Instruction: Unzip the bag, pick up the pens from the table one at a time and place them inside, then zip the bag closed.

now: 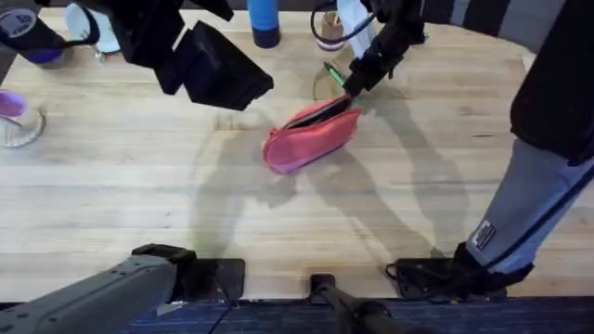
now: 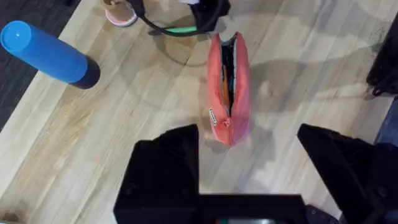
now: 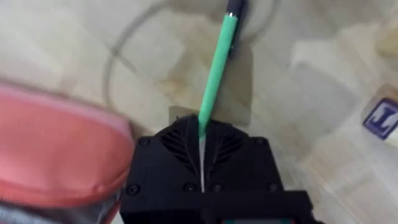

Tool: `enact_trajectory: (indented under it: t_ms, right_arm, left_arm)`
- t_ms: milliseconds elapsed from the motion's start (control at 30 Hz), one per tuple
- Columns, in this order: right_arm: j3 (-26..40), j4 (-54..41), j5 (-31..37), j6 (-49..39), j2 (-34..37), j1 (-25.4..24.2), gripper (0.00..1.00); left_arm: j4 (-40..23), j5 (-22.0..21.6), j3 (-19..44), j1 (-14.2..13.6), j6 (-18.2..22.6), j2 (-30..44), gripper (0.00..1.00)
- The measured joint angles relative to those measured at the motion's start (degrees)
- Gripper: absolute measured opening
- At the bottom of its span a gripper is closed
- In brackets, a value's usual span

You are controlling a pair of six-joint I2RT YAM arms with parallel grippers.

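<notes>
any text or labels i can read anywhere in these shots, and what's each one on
"J": a white letter on a small blue block or tag on the table, seen in the right wrist view; the rest is cut off.
Small tag on the end of the pink bag: too small to read.
Patch on the person's grey trouser leg: blurred, unreadable.
No other text is visible.

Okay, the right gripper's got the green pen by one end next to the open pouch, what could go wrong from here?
1. The right gripper pinches the green pen at its very end, so the long free part could swing or slip out.
2. The bag has a narrow opening and lies loose on the table; the pen could catch the edge and push it away.
3. The left gripper hovers open, not steadying the bag.
</notes>
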Motion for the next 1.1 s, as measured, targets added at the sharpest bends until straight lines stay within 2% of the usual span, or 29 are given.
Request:
enact_trajectory:
  t_ms: [200, 567, 700, 733, 900, 1100]
  right_arm:
    - [0.0, -5.2, 0.0, -5.5, -2.7, 0.1, 0.031]
    - [0.0, -15.6, 0.0, -16.4, -16.2, 0.1, 0.033]
    - [0.0, -21.5, 0.0, -23.2, -20.4, 0.1, 0.033]
    - [0.0, -24.5, 0.0, -28.9, -22.9, 0.1, 0.033]
    - [0.0, -25.1, 2.5, -37.8, -25.9, 0.2, 0.032]
    - [0.0, -25.2, 7.9, -45.7, -26.3, 0.3, 0.032]
  left_arm:
    - [0.0, 0.0, 0.0, 0.0, 0.0, 0.0, 0.993]
    - [0.0, 0.0, 0.0, 0.0, 0.0, 0.0, 0.993]
    - [0.0, 0.0, 0.0, 0.0, 0.0, 0.0, 0.993]
    - [0.0, 0.0, 0.0, 0.0, 0.0, 0.0, 0.993]
    - [0.0, 0.0, 0.0, 0.0, 0.0, 0.0, 0.993]
    - [0.0, 0.0, 0.0, 0.0, 0.0, 0.0, 0.993]
